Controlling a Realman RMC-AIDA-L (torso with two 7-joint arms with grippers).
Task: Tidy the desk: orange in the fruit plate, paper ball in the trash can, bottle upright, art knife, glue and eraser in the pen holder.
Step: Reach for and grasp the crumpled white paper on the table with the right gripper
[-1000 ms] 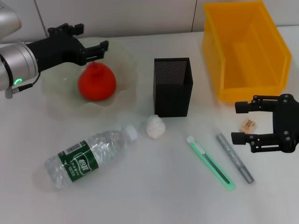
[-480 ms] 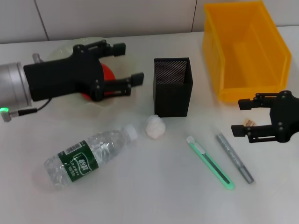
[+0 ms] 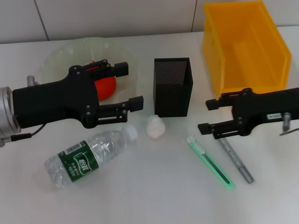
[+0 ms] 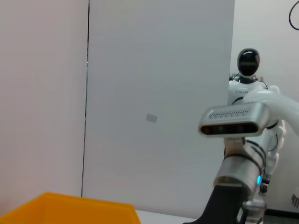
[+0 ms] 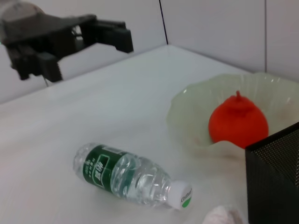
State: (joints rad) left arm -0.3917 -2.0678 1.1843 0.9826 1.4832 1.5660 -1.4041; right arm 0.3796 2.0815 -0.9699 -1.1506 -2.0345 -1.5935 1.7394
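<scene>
Head view: I've got the pen holder (image 3: 172,86) mid-desk as my anchor. My left gripper (image 3: 132,85) hangs left of the pen holder, fingers spread wide, nothing between them, over the near edge of the fruit plate (image 3: 56,58). The orange (image 3: 105,85) sits in that plate, partly hidden by the arm. The paper ball (image 3: 154,126) lies just in front of the pen holder's left corner. The bottle (image 3: 88,155) lies on its side in front and left of the pen holder, cap toward the paper ball. My right gripper (image 3: 208,115) is right of the pen holder, fingers apart and empty, pointing toward it. The art knife (image 3: 210,163) lies in front and right of the pen holder; the glue stick (image 3: 234,157) lies beside the knife, its far end under the right gripper. The yellow bin (image 3: 244,49) stands right of the pen holder. I can't see the eraser.

Left wrist view: only a wall, a yellow bin edge (image 4: 70,209), the right arm and a white humanoid robot in the background.

Right wrist view: the orange (image 5: 238,122) in the plate (image 5: 188,114) next to the pen holder (image 5: 273,179); bottle (image 5: 132,175) lying flat, left gripper (image 5: 119,34) open well beyond it.
</scene>
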